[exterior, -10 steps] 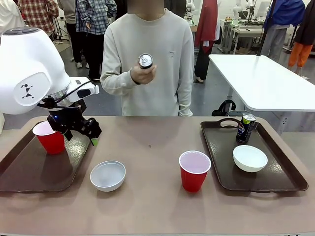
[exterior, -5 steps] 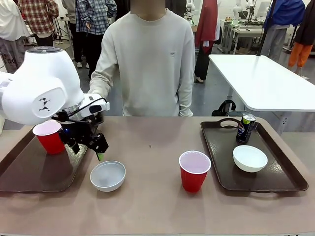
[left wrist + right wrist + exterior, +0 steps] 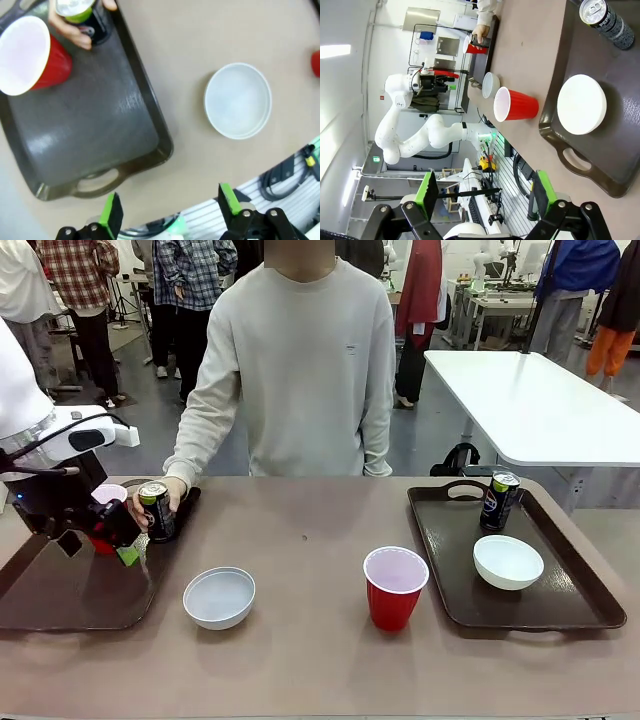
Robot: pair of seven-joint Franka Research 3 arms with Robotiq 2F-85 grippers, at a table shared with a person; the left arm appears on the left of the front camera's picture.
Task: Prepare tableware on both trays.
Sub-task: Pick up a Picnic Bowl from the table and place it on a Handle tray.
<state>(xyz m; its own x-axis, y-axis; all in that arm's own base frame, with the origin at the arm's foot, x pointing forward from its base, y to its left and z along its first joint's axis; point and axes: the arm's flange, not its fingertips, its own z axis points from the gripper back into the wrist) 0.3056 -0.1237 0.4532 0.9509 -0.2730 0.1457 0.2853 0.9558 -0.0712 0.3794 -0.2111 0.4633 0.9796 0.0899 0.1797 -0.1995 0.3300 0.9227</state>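
Across the brown bench we count two dark brown trays, two red cups, two white bowls and two dark cans. One red cup stands at the far end of the left tray. The other red cup stands on the bare bench between the trays, near the right tray. One white bowl sits on the bench just beside the left tray. The other white bowl lies in the right tray, with one can upright behind it. The second can is in the person's hand, at the left tray's far right corner. The left claw hangs over the left tray, jaws wide apart with nothing between them. The right claw is likewise spread wide and empty, high off one handle end of the right tray. Half a second earlier the left claw hung by the bowl at the tray's edge; it has since drawn back to the left. A second ago the person held the can at chest height; now it is down at the tray. Everything else has stayed put.
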